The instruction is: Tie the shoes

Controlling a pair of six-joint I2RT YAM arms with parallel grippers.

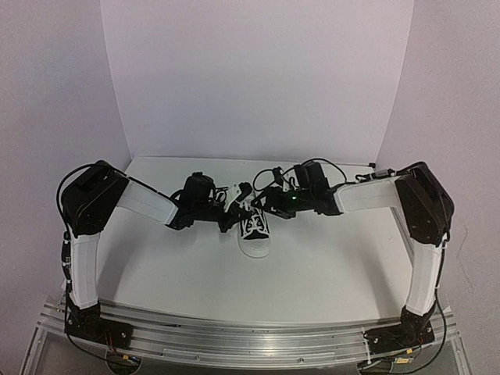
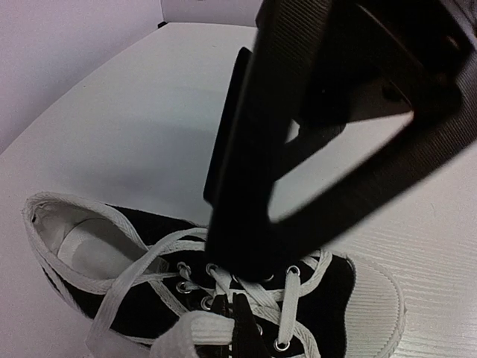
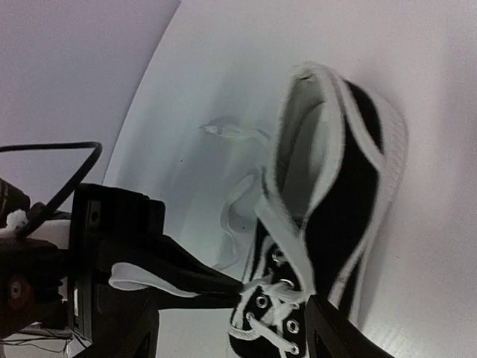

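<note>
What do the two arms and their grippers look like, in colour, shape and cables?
The left arm and right arm have smooth white link shells between bulky black joint housings. Thin black cables loop near the right wrist, where a green light glows. The left gripper has fingers that are flat, black and finely ribbed.

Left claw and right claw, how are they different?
The left claw is pinched shut on a white lace; the right claw is open and holds nothing. In the top view, the left claw reaches in from the left and the right claw from the right. Both are black and meet over the sneaker.
</note>
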